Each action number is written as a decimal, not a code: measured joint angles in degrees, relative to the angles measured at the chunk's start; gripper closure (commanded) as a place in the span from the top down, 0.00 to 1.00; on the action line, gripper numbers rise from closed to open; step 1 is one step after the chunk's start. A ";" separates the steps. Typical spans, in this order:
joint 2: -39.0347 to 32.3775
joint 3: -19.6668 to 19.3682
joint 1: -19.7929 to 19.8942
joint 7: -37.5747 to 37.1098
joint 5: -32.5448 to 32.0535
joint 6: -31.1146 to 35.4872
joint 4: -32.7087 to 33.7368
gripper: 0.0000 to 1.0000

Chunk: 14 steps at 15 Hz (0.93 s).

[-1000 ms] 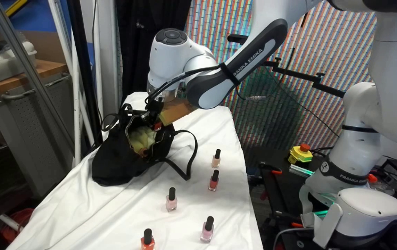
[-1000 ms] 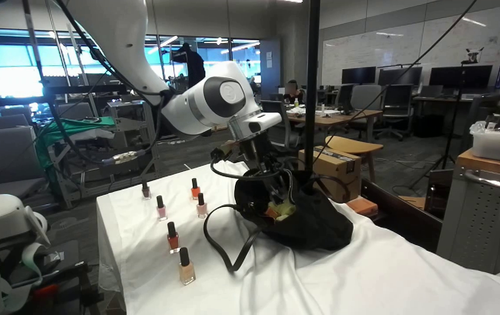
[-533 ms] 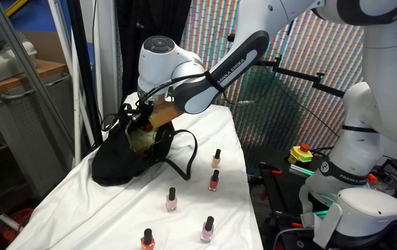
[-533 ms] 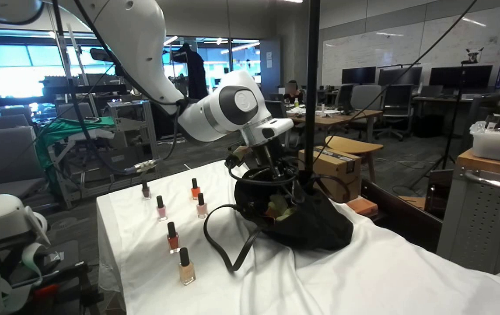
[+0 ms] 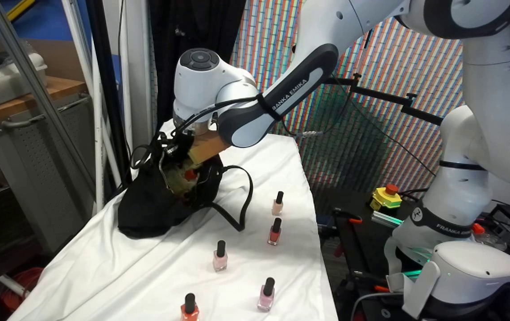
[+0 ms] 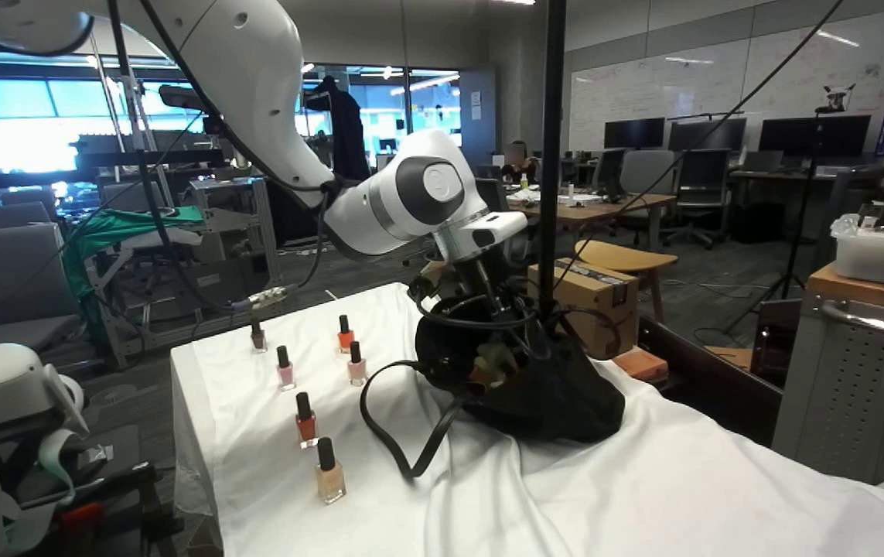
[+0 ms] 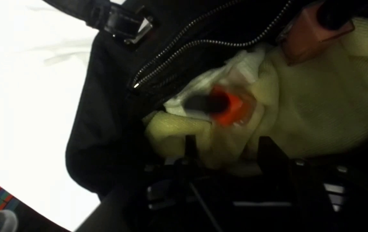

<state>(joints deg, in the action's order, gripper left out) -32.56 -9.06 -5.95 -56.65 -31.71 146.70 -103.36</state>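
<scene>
- Across the white-draped tabletop run soft, matte creases.
- On it slumps a black fabric shoulder bag, mouth gaping beside a silver-toothed metal zip.
- Inside that mouth, the dark two-fingered hand has its jaws partway apart, with no hold on anything visible; the step looks like either a release or a reach, I cannot tell which.
- Under it bunch folds of pale yellow, finely ribbed fabric.
- Among these folds, a black-capped, glossy orange glass bottle tilts, blurred, just ahead of the jaws and apart from a coral glass bottle; the next move seems to call for a clear path past the zip.
</scene>
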 measured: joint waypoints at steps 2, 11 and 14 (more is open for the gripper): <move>0.14 -0.11 -0.10 0.70 0.03 0.00 -0.13 0.99; 11.83 0.98 -0.21 12.10 6.68 -0.44 -14.04 1.00; 19.11 1.59 -0.20 15.98 8.91 -1.46 -22.17 1.00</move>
<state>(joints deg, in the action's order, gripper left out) -13.45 -7.47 -6.15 -40.67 -22.80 145.24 -125.53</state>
